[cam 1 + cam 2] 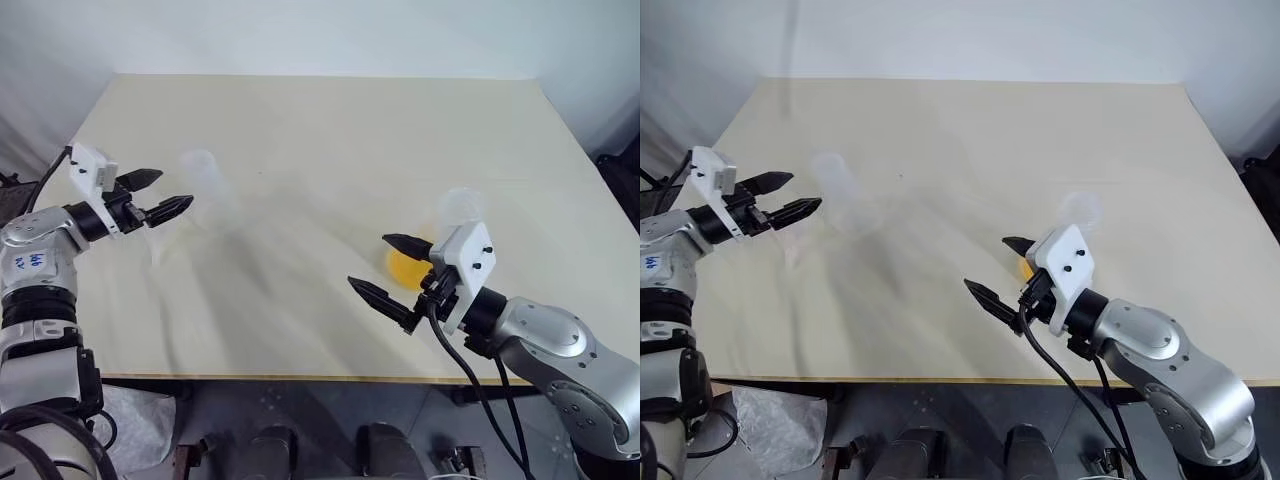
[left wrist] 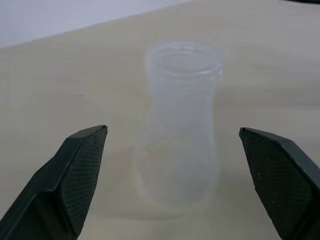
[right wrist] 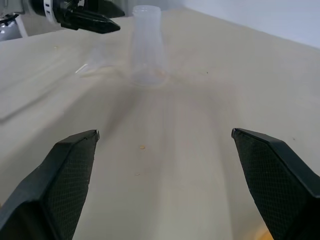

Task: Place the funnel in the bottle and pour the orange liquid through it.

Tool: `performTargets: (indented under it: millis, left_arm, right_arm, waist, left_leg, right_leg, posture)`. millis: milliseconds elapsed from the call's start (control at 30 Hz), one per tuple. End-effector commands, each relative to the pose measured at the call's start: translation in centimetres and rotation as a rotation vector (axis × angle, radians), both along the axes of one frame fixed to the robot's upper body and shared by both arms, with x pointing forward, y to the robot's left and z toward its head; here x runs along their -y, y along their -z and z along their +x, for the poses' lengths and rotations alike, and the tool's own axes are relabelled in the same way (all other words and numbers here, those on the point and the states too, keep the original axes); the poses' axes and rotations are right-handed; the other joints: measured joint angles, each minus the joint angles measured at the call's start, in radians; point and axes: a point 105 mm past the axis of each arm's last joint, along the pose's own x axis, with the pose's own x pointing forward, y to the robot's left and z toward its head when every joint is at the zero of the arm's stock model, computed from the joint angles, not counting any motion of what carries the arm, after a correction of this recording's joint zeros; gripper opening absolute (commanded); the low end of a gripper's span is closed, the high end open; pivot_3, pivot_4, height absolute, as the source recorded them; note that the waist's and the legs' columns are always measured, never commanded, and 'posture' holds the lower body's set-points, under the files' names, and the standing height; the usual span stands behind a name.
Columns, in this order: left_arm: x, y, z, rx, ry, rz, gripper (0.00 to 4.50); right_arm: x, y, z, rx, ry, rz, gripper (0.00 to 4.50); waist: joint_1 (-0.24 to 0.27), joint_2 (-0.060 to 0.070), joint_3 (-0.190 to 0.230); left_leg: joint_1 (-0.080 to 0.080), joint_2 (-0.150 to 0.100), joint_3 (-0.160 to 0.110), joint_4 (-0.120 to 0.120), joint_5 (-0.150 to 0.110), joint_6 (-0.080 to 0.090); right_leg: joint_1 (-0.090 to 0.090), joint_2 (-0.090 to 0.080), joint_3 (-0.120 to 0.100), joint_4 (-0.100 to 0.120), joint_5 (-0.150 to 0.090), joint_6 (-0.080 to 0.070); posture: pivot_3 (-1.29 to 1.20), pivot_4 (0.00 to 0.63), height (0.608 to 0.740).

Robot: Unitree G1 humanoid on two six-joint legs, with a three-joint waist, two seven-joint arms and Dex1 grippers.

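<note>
The right gripper (image 1: 393,273) is sitting closest to the camera, hanging over the worktop (image 1: 330,130) with its fingers spread wide and nothing in them. Right behind it there's a clear cup (image 1: 458,208) holding the orange liquid (image 1: 406,266), partly hidden by the gripper itself.

Over on the far left side the left gripper (image 1: 160,195) is also gaping wide and empty, pointing level at the bottle (image 2: 181,125), which is standing upright just past its fingertips. In the left wrist view the bottle is sitting nicely between the two fingers but apart from both.

The funnel (image 3: 95,62) is lying on its side on the worktop just beside the bottle, on the left gripper's side. It's faint, so I can't tell exactly how it's lying.

My read is that nothing of the task is done yet and the left gripper's grasp of the bottle is coming first. To do it well, I'd say the left gripper needs to be careful not to knock the bottle over, since clear light plastic like that is probably tipping easily. Pinch the funnel by its cone rim, keep the spout pointing down, and line it up straight over the bottle mouth. The cup with liquid wants a slow, level lift
</note>
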Motion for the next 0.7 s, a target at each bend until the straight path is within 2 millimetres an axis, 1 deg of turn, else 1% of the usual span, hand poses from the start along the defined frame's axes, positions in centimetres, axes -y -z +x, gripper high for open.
performTargets:
  millis: [33, 200, 333, 433, 633, 700]
  left_arm:
    - [0.2, -1.1, 0.8, 0.041, -0.018, 0.019, 4.50]
    - [1.2, -1.3, 1.6, 0.050, -0.009, 0.012, 4.50]
    - [1.4, -1.4, 2.0, 0.056, -0.019, 0.007, 4.50]
    - [1.9, -1.9, 2.5, 0.068, -0.025, -0.008, 4.50]
    - [2.3, -1.8, 3.1, 0.062, -0.048, -0.029, 4.50]
    - [2.5, -1.7, 3.1, 0.063, -0.045, -0.028, 4.10]
  right_arm:
    - [-0.5, -1.2, -0.7, 0.063, -0.012, 0.011, 4.45]
    - [-0.5, -1.3, -0.6, 0.075, -0.002, 0.008, 4.45]
    - [-0.5, -1.4, -0.5, 0.084, 0.009, 0.012, 4.45]
    - [-0.5, -1.5, -0.5, 0.095, 0.015, 0.014, 4.45]
    - [-0.4, -1.8, -0.2, 0.111, 0.028, 0.008, 4.45]
    - [-0.4, -1.9, -0.2, 0.113, 0.032, 0.006, 4.50]
  waist:
    - [0.000, 0.000, 0.000]
    - [-0.001, -0.001, 0.001]
    - [-0.003, -0.001, 0.001]
    - [-0.001, -0.002, 0.000]
    - [-0.002, -0.002, 0.000]
    - [-0.003, -0.002, 0.000]
  left_leg:
    - [0.000, 0.000, 0.000, 0.000, 0.000, 0.000]
    - [0.000, -0.002, 0.000, 0.000, 0.000, 0.000]
    - [-0.001, -0.002, 0.001, 0.000, 0.000, 0.000]
    - [-0.002, -0.002, 0.001, 0.001, 0.000, 0.000]
    - [-0.004, -0.003, 0.002, 0.001, 0.000, 0.000]
    - [-0.004, -0.003, 0.002, 0.001, 0.000, 0.000]
  right_leg:
    - [0.000, 0.000, 0.000, 0.000, 0.000, 0.000]
    - [-0.001, 0.000, 0.000, 0.002, 0.000, 0.000]
    - [-0.003, 0.000, 0.000, 0.003, 0.000, 0.000]
    - [-0.007, -0.001, 0.000, 0.009, 0.000, 0.000]
    - [-0.010, -0.002, 0.000, 0.012, 0.000, 0.000]
    - [-0.011, -0.002, -0.001, 0.013, 0.000, 0.000]
  posture:
    - [0.00, 0.150, 0.740]
    - [0.00, 0.150, 0.740]
    - [0.00, 0.150, 0.740]
    - [0.00, 0.150, 0.740]
    - [0.00, 0.150, 0.740]
    - [0.00, 0.150, 0.740]
